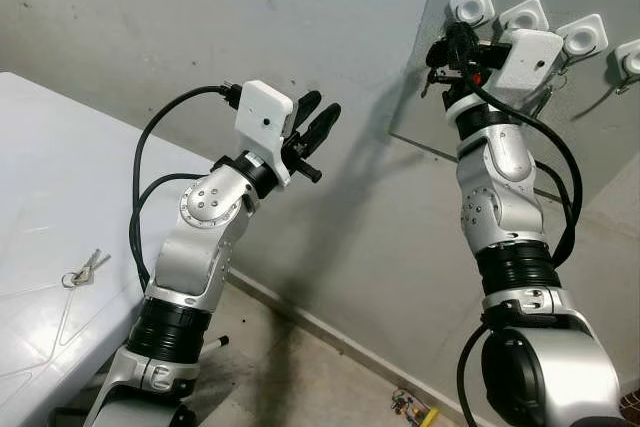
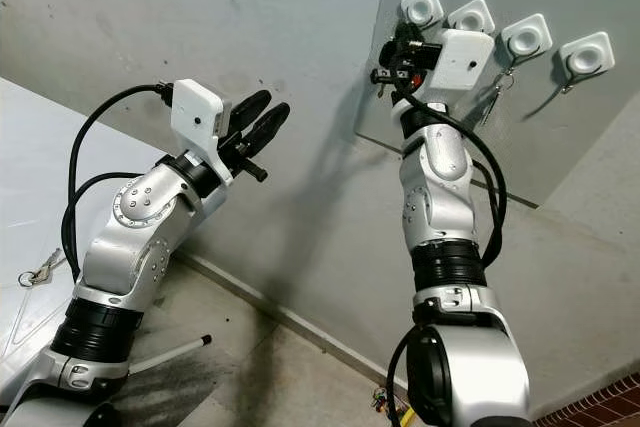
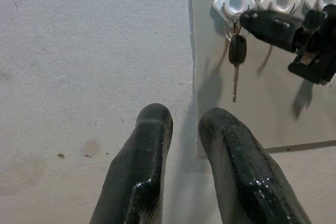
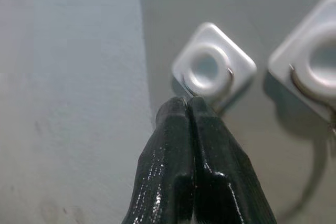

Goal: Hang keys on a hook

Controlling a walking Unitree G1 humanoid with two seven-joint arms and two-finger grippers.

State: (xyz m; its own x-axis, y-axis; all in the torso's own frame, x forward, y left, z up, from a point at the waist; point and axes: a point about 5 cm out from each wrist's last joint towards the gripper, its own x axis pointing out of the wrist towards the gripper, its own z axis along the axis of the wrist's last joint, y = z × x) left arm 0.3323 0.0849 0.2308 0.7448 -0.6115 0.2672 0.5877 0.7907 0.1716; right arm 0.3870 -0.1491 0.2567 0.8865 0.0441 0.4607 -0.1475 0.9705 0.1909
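Note:
A row of white hooks (image 1: 472,4) sits on a grey board (image 2: 560,137) on the wall. My right gripper (image 4: 186,106) is raised to the leftmost hook (image 4: 212,66), shut on the wire ring that loops around its peg. From that ring a black-headed key (image 3: 237,51) hangs straight down against the board. My left gripper (image 1: 322,105) is held up to the left of the board, away from the wall, open and holding nothing. Another bunch of keys (image 1: 85,269) lies on the white table (image 1: 40,177) at the far left.
Keys also hang from a hook further right (image 2: 497,87). The table edge runs close by my left arm. On the floor by the wall lies a small coloured object (image 1: 415,409), and a white rod (image 1: 215,344) sticks out below the table.

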